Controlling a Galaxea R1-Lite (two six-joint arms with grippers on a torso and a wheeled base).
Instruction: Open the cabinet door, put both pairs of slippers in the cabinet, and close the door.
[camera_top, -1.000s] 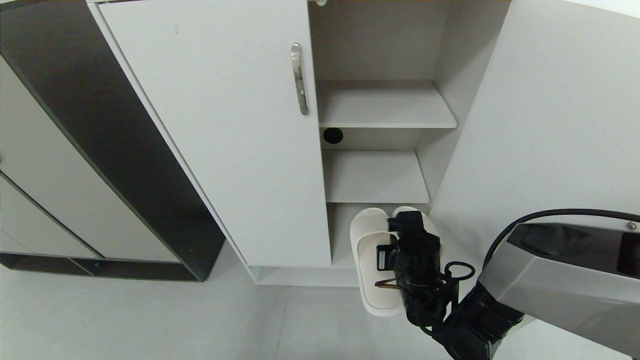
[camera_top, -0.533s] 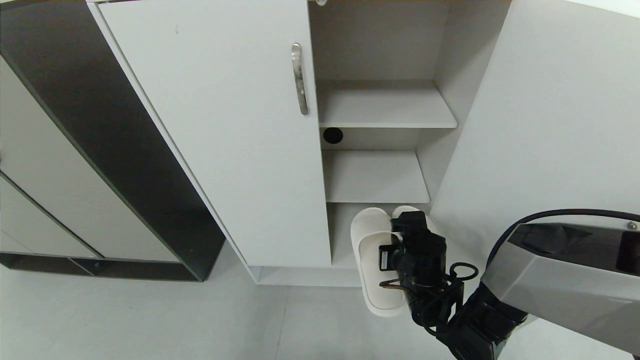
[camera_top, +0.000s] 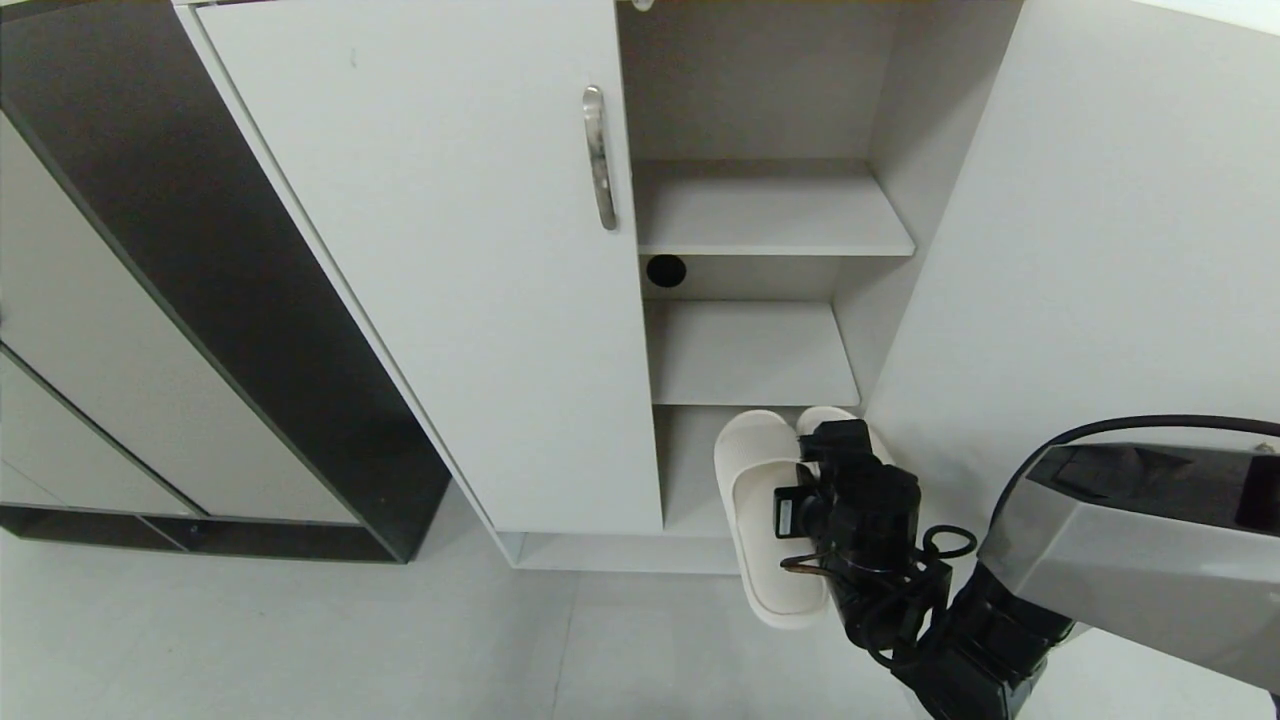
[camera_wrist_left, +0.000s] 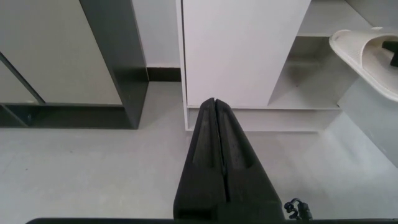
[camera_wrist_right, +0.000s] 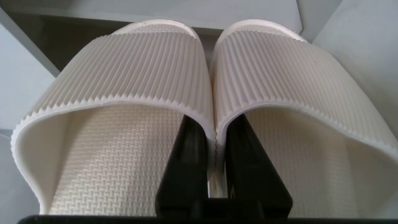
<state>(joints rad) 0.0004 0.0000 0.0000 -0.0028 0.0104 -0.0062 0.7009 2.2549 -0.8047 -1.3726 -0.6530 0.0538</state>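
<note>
A pair of cream slippers (camera_top: 765, 500) hangs side by side in front of the cabinet's bottom compartment (camera_top: 690, 470), toes toward it. My right gripper (camera_top: 835, 450) is shut on the slippers' two inner edges; the right wrist view has its fingers (camera_wrist_right: 189, 162) clamping the ribbed straps (camera_wrist_right: 211, 118) together. The cabinet's right door (camera_top: 1080, 230) stands open, the left door (camera_top: 450, 260) with a metal handle (camera_top: 598, 158) is closed. My left gripper (camera_wrist_left: 214, 109) is shut and holds nothing, low over the floor before the cabinet base; a slipper (camera_wrist_left: 367, 56) shows at that view's edge.
Two bare shelves (camera_top: 770, 210) sit above the bottom compartment, with a round hole (camera_top: 665, 271) in the back panel. A dark-framed unit with plain light-grey doors stands to the left. Grey floor (camera_top: 300, 640) lies open in front.
My right gripper has carried the slippers slightly to the right and a little toward the bottom compartment. The doors have not moved.
</note>
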